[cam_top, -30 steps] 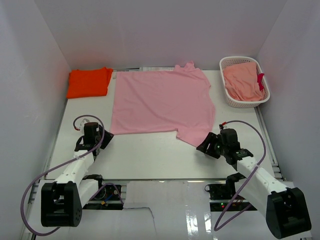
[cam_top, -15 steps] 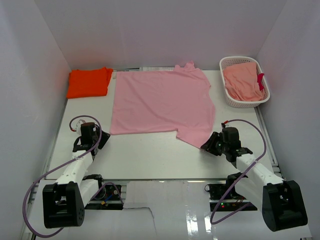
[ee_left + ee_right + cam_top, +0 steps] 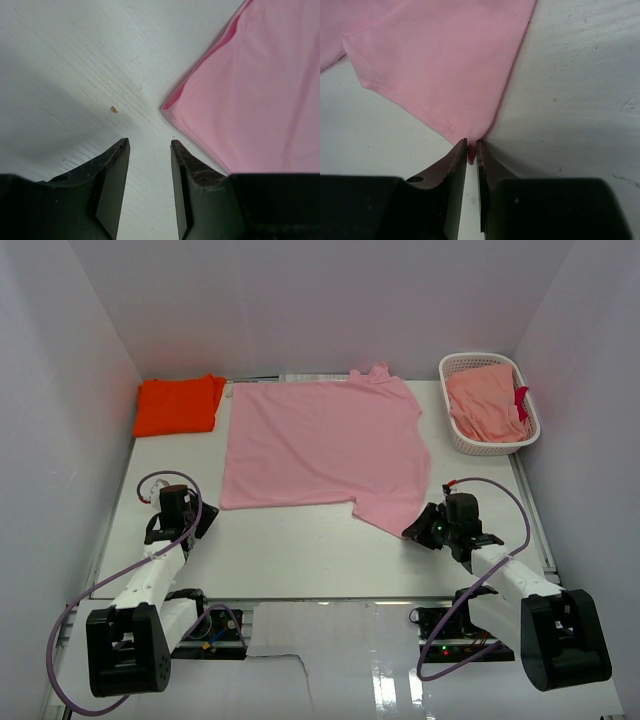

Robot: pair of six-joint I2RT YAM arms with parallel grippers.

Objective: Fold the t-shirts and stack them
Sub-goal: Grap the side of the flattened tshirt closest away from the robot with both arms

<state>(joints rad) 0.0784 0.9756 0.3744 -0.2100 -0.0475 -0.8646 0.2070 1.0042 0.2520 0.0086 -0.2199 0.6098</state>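
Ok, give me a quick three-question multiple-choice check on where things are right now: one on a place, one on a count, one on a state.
1. Where does the bright orange folded cloth t-shirt lie?
A. far left corner of the white table
B. near right corner
C. between the arm bases

2. How many shirts lie on the table outside the white plastic lattice basket?
A. one
B. two
C. four

3. The right hand is:
A. open, clear of any cloth
B. shut on the sleeve corner of the light pink cloth t-shirt
C. shut on the basket rim

Answers:
1 A: the top view shows it by the back wall on the left.
2 B: only the orange one and the spread pink one.
3 B: the right wrist view shows pink hem pinched between the tips.
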